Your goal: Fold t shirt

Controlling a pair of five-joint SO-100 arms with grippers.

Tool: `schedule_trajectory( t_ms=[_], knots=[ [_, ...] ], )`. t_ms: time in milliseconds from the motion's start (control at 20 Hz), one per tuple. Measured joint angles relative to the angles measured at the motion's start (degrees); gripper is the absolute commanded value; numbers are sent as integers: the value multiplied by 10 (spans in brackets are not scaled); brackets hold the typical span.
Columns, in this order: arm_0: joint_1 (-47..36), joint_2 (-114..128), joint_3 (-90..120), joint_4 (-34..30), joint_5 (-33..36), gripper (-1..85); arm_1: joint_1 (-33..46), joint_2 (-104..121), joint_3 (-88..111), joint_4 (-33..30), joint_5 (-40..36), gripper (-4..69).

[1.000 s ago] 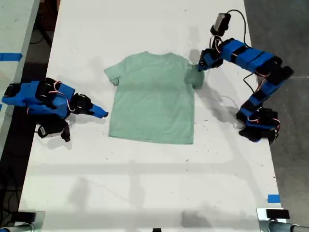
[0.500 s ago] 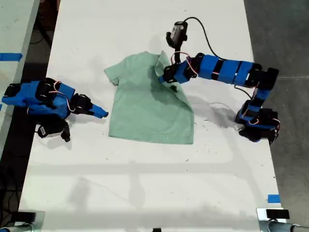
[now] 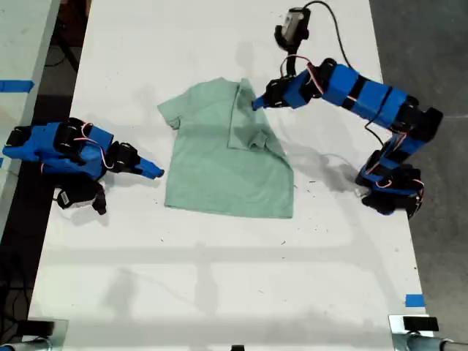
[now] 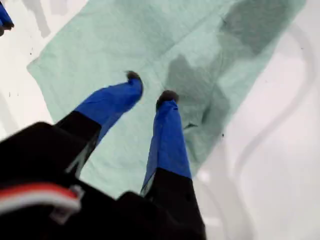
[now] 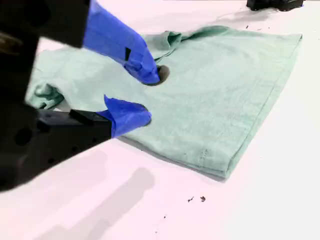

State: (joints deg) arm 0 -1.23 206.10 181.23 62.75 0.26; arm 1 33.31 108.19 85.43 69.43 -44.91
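Observation:
The pale mint-green t shirt (image 3: 212,164) lies flat on the white table (image 3: 219,278). Its sleeve (image 3: 245,121) on the exterior view's right is folded over onto the body. My first gripper (image 3: 257,102) hovers above that fold, open with nothing between its fingers (image 4: 150,86); the t shirt (image 4: 100,40) spreads below it. My second gripper (image 3: 155,172) rests low on the table at the exterior view's left, just off the shirt's side hem. It is open and empty (image 5: 147,97), facing the t shirt (image 5: 225,85).
The first arm's base (image 3: 387,190) stands near the table edge at the exterior view's right, with its cable (image 3: 329,14) looping overhead. A blue tape mark (image 3: 414,300) sits at the exterior view's lower right. Another table (image 3: 22,44) stands at the exterior view's left.
My first gripper carried the sleeve across onto the shirt's body, let it go and drew back up toward the exterior view's right. The second arm has not moved.

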Motion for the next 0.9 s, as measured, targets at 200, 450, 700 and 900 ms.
schedule_trajectory(
  t_ms=[200, 450, 700, 900],
  knots=[
    [0, 0, 0, 0, 0, 95, -25, 373, 351, -12, 65, 11],
    [1, 0, 0, 0, 0, 96, -107, 882, 843, -4, 163, 14],
    [0, 0, 0, 0, 0, 97, -95, 920, 884, 37, 248, 15],
    [0, 0, 0, 0, 0, 97, -97, 920, 884, 52, 274, 15]
  ],
)
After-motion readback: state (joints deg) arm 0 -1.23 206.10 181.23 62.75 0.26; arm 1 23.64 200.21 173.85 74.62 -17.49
